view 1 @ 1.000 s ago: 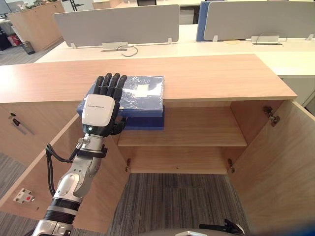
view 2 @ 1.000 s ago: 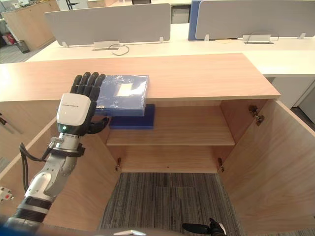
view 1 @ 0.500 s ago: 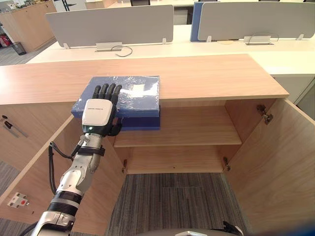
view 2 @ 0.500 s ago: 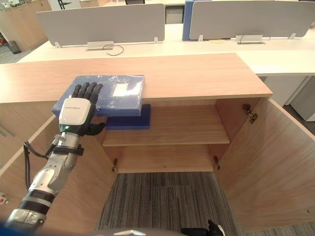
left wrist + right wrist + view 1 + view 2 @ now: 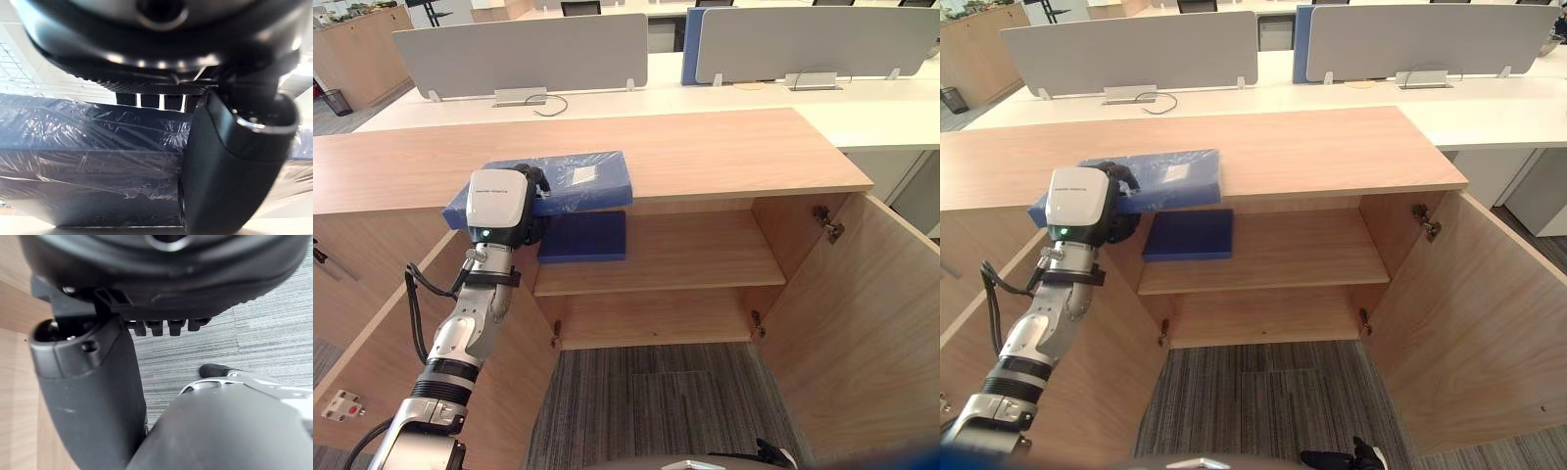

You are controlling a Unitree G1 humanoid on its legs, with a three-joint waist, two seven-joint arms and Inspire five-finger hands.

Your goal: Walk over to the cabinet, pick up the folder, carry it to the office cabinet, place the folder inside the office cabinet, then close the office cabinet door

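A blue folder (image 5: 578, 181) in clear plastic wrap lies on the wooden cabinet top (image 5: 724, 147), overhanging its front edge at the left. My left hand (image 5: 499, 208) is shut on the folder's near left corner. In the left wrist view its fingers lie over the wrapped folder (image 5: 73, 142) and its thumb (image 5: 225, 166) presses the folder's side. A second dark blue folder (image 5: 584, 237) lies flat on the upper shelf inside the cabinet, just below. My right hand (image 5: 93, 396) hangs low over the carpet, its fingers straight and holding nothing.
Both cabinet doors stand wide open: the right door (image 5: 862, 313) and the left door (image 5: 372, 333), beside my left arm. The shelf (image 5: 695, 259) is bare to the right of the folder. White desks with grey dividers (image 5: 519, 54) stand behind the cabinet.
My left hand lay flat with straight fingers on the folder; now its fingers have curled round the folder's near corner. The camera has shifted a little.
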